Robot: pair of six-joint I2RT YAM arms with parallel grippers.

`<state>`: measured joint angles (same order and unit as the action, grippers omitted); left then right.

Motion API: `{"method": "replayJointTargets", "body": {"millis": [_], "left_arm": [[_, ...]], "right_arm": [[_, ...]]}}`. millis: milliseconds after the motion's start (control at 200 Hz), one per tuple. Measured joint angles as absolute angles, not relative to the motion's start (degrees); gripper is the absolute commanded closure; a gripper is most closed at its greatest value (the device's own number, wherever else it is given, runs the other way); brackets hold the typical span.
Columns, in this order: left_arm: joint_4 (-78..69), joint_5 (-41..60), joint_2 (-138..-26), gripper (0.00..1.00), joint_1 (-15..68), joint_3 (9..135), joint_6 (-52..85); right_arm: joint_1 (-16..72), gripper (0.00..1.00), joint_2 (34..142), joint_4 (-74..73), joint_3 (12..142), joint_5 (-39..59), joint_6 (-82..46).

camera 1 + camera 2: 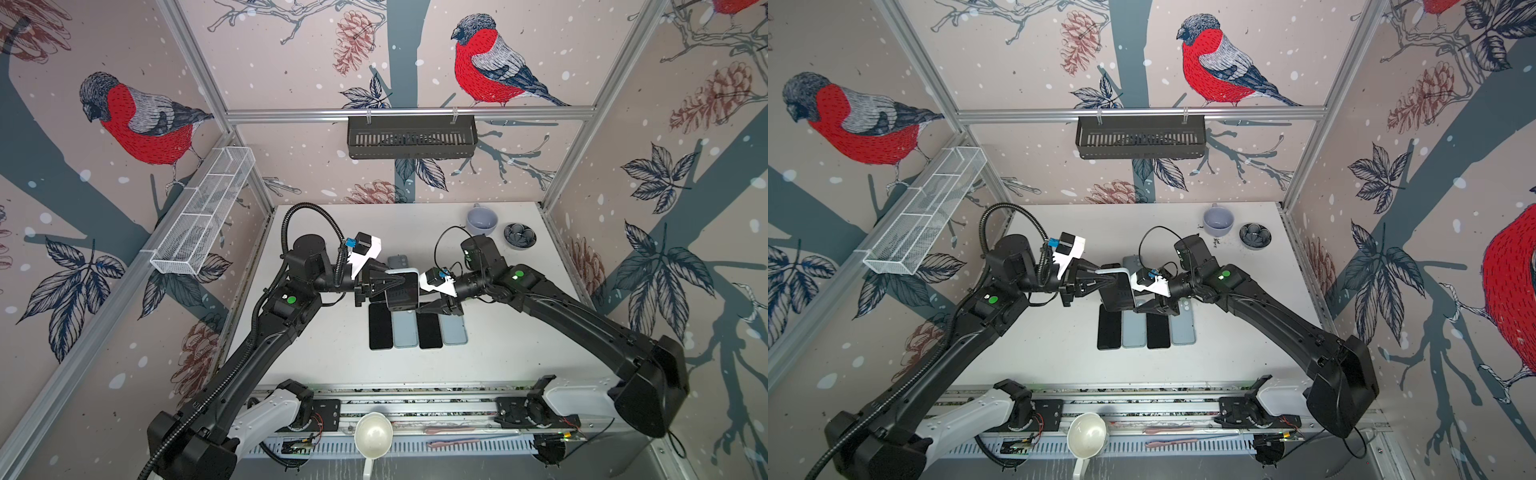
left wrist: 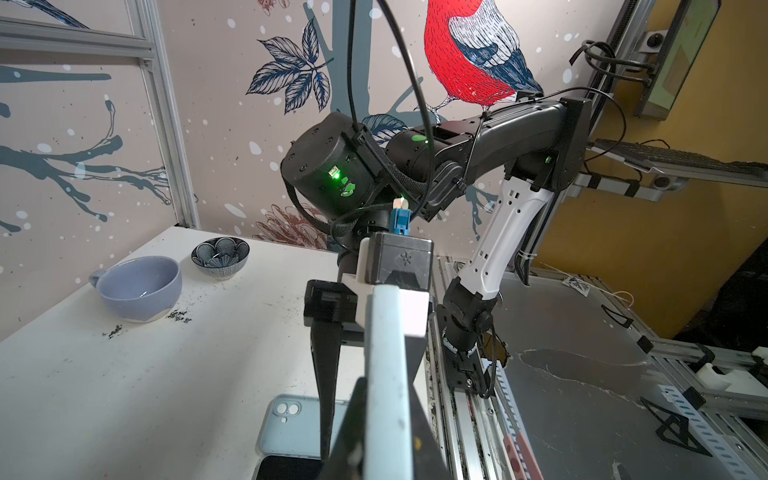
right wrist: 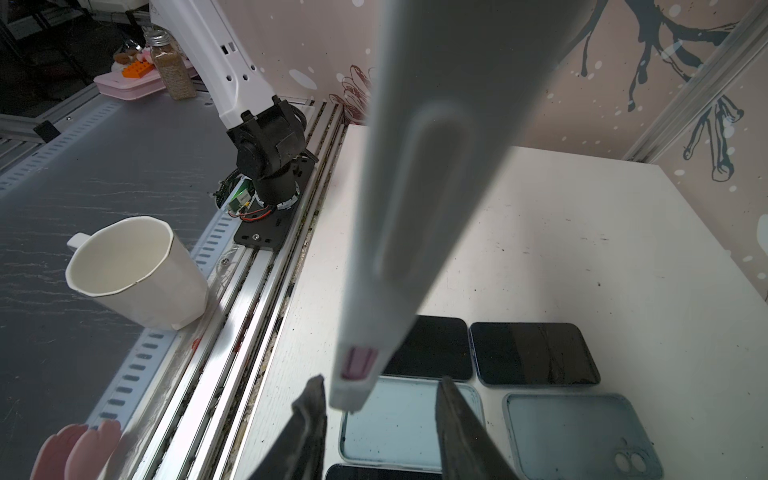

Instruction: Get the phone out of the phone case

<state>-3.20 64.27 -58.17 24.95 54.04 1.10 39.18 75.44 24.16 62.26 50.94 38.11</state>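
Observation:
The phone (image 1: pixel 404 293), dark screen up, sits in a pale blue phone case (image 1: pixel 409 272) and hangs tilted above the table's middle. My left gripper (image 1: pixel 392 282) is shut on the case's left edge, and the left wrist view shows the case's pale side (image 2: pixel 386 374) clamped between its fingers (image 2: pixel 347 436). My right gripper (image 3: pixel 380 411) is open. The case's lower corner (image 3: pixel 357 374) pokes between its jaws, close to one finger (image 3: pixel 309 419) and well clear of the other finger (image 3: pixel 457 419). In both top views the right gripper (image 1: pixel 1140 309) sits under the phone's right side.
Two black phones (image 1: pixel 380 328) (image 1: pixel 430 330) and two empty pale blue cases (image 1: pixel 405 330) (image 1: pixel 454 330) lie in a row below the grippers. Another case (image 1: pixel 399 262) lies behind. A blue-grey cup (image 1: pixel 482 220) and a patterned bowl (image 1: pixel 519 236) stand at the back right. A white cup (image 1: pixel 373 434) is on the front rail.

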Motion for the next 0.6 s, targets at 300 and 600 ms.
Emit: {"method": "replayJointTargets", "body": {"millis": [300, 600], "left_arm": [[-3.2, 64.3, -57.9, 1.00, 24.9, 54.0, 1.0], [-3.2, 64.9, -58.0, 1.00, 24.9, 54.0, 0.7]], "right_arm": [[39.7, 0.76, 75.9, 24.9, 62.9, 51.3, 37.7], [40.3, 0.84, 76.8, 26.5, 63.5, 52.4, 37.9]]}}
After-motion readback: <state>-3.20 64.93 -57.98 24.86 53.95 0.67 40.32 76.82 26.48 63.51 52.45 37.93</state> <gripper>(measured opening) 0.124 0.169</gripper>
